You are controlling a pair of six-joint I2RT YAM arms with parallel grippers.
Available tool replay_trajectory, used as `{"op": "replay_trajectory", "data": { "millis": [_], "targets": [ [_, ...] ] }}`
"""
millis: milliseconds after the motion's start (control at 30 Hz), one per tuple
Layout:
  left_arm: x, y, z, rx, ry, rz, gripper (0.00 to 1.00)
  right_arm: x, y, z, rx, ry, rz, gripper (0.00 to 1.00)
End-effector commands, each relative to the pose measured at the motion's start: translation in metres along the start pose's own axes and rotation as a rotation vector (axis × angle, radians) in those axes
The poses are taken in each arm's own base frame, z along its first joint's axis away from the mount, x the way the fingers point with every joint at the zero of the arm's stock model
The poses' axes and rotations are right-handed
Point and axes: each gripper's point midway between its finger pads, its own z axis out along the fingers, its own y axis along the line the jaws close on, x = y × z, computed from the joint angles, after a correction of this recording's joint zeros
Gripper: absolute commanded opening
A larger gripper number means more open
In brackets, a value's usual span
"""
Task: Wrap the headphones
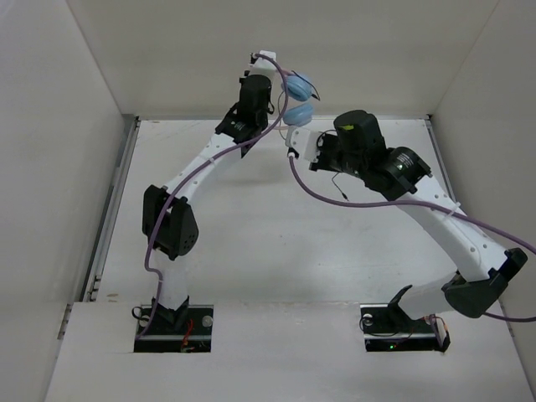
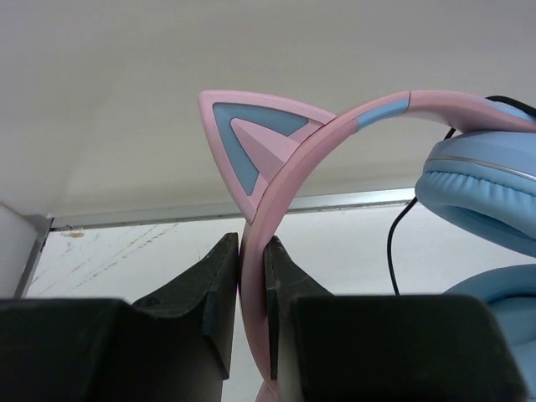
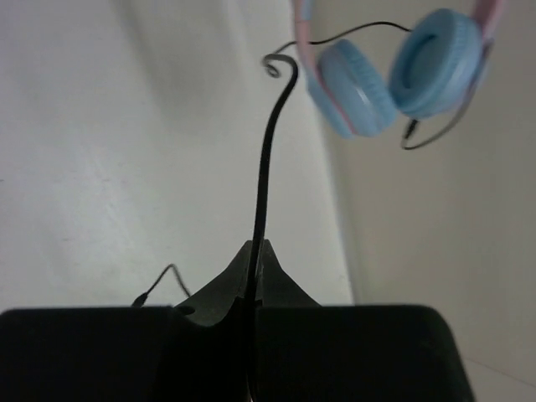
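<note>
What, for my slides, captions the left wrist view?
Left claw clamps the headphones by the headband below a cat ear.

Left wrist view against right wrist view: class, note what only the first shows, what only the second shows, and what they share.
Only the left wrist view shows the left gripper shut on the pink headband, just below a cat ear. Only the right wrist view shows the right gripper pinching the thin black cable, and both ear cups whole. Both views show the headphones, with their light blue cups and black cable.
</note>
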Motion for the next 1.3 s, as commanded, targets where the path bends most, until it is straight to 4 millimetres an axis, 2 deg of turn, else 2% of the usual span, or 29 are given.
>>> {"op": "replay_trajectory", "data": {
  "millis": [0,200,333,567,800,967,1133,1267],
  "targets": [
    [-0.100,0.032,-0.037,-0.022,-0.253,-0.172,0.01,-0.009,-0.071,-0.027,0.278,0.021,-0.115,0.00],
    [-0.076,0.005,-0.051,0.070,-0.196,-0.129,0.01,-0.006,-0.128,-0.047,0.519,0.074,-0.202,0.00],
    [-0.061,-0.013,-0.068,0.151,-0.163,-0.101,0.00,0.003,-0.157,-0.061,0.655,0.097,-0.229,0.00],
    [-0.037,-0.061,-0.129,0.363,-0.119,-0.024,0.00,0.027,-0.173,-0.075,0.743,0.123,-0.219,0.00],
    [-0.016,-0.090,-0.178,0.522,-0.081,0.019,0.00,0.035,-0.185,-0.092,0.781,0.124,-0.192,0.00],
    [-0.033,-0.096,-0.201,0.586,-0.119,0.000,0.00,0.049,-0.185,-0.092,0.776,0.127,-0.150,0.01],
    [-0.056,-0.098,-0.219,0.639,-0.152,-0.040,0.00,0.071,-0.173,-0.081,0.707,0.101,-0.023,0.02],
    [-0.076,-0.100,-0.239,0.708,-0.171,-0.095,0.00,0.078,-0.156,-0.071,0.610,0.046,0.105,0.03]
  ]
}}
